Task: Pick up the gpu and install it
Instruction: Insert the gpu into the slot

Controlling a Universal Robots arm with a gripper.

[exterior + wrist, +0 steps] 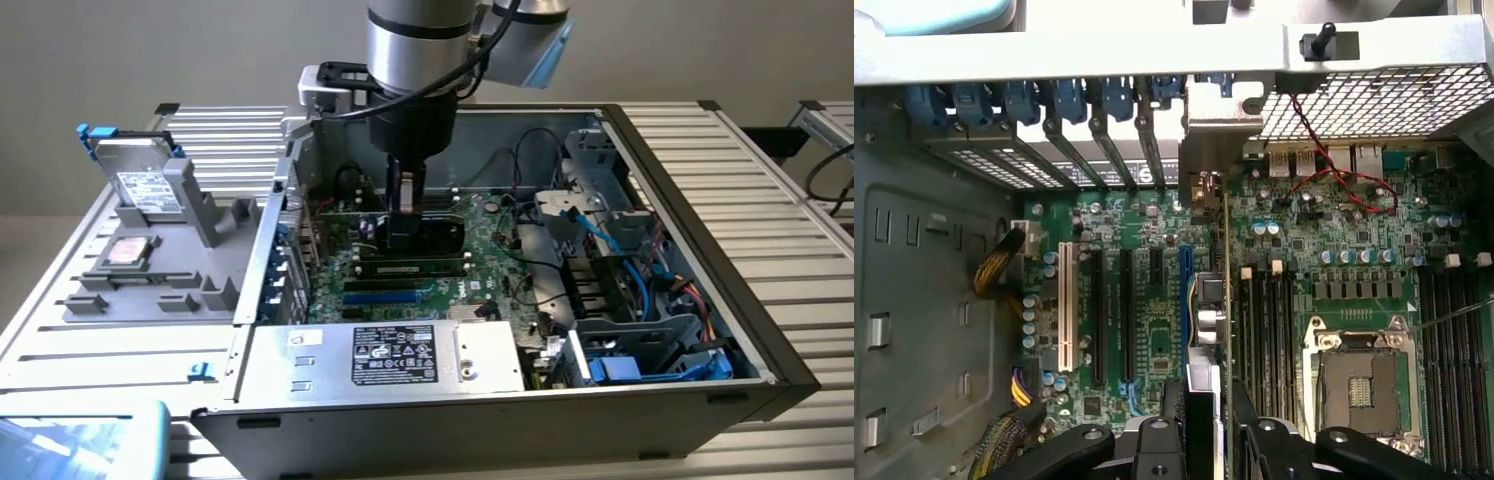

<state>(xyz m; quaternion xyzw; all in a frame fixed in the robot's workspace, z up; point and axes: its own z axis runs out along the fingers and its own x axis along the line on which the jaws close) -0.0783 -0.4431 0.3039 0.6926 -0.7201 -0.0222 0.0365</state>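
Observation:
My gripper reaches down into the open computer case and is shut on the gpu. The card stands on edge over the green motherboard, its black cooler block facing the exterior view's camera. In the wrist view the gpu appears edge-on between my two black fingers, gripper. It runs along the blue expansion slot, and its silvery end bracket is up against the case's rear slot openings. I cannot tell whether its lower edge sits in the slot.
A grey fixture on the exterior view's left holds a silver hard drive. Inside the case are the power supply, a drive cage with blue cables, the bare CPU socket, black slots and a white slot.

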